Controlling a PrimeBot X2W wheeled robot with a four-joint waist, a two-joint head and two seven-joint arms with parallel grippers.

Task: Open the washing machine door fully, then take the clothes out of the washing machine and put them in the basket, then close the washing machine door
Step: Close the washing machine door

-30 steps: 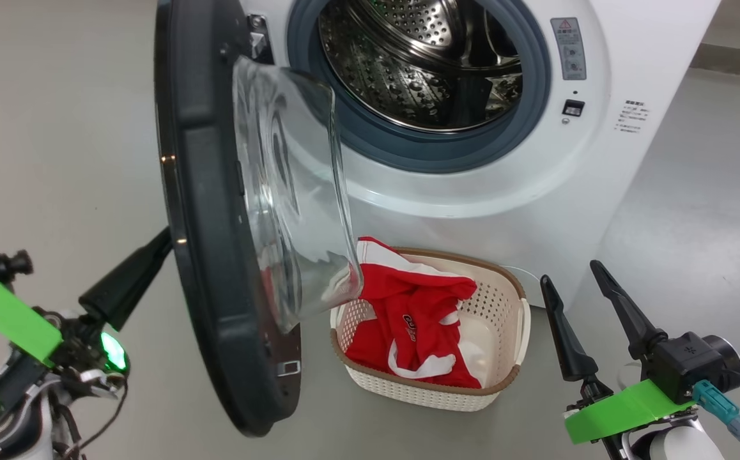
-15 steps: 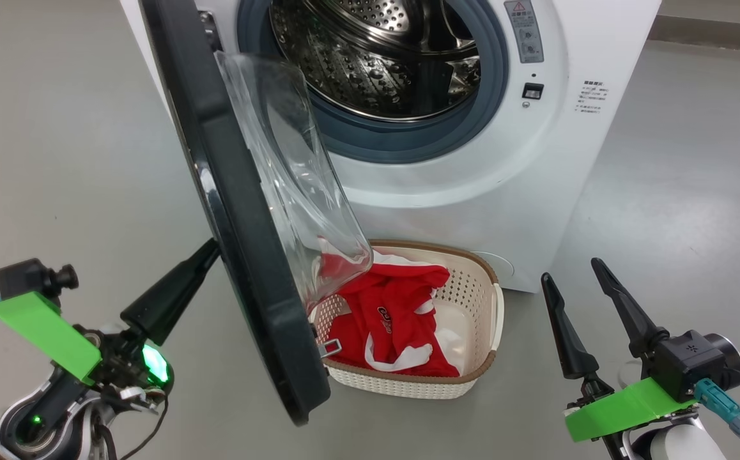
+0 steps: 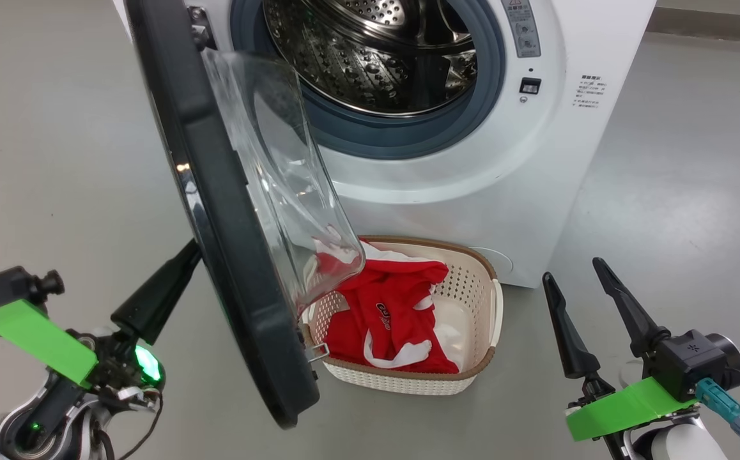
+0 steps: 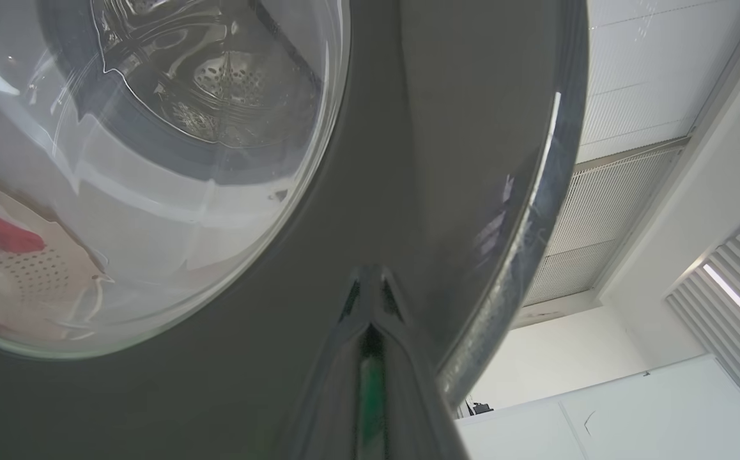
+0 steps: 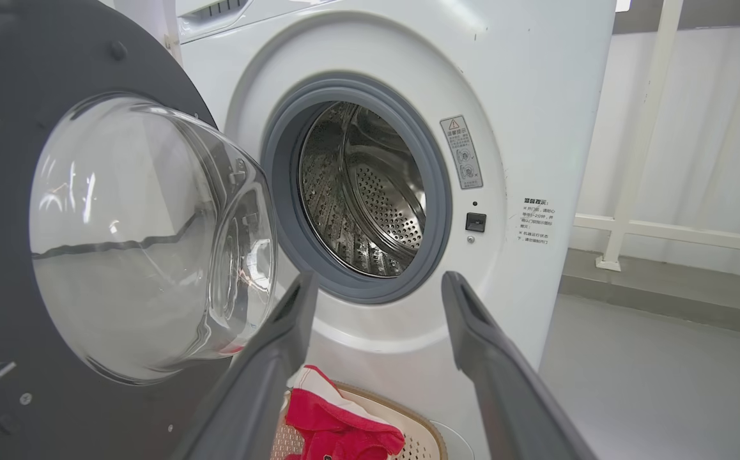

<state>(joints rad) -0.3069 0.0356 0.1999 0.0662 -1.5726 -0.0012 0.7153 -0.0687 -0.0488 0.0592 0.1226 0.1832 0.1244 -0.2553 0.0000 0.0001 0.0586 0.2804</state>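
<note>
Washing machine door (image 3: 213,191): partly open, hinged at the left of the opening, standing nearly edge-on in the head view. Black rim tilted, top leaning away. Clear glass bowl (image 3: 280,172) bulges toward the machine. The door's lower edge hangs in front of the basket's left end. A small metal latch shows near the bottom of the inner face.

Left gripper (image 3: 181,262): fingers pressed together with nothing between them. They angle up from the lower left to the door's outer side. In the left wrist view the closed tips (image 4: 370,281) lie against the glossy dark rim, just beside the glass window.

Clothes (image 3: 389,300): red garments with white trim, a small dark logo uppermost, heaped in the basket (image 3: 466,291). A white piece (image 3: 450,326) lies along the right of the heap. Part of the red and white cloth shows through the glass bowl.

The basket sits on the grey floor (image 3: 57,128), just in front of the washing machine (image 3: 472,191), below the opening.

Drum (image 3: 370,57): perforated steel, no cloth to be seen in the visible part. Grey gasket (image 3: 408,137) rings it.

Right gripper (image 3: 571,271): fingers spread wide, holding nothing. It hovers over the floor to the right of the basket, well apart from it. In the right wrist view the fingers (image 5: 280,358) frame the machine's front.
</note>
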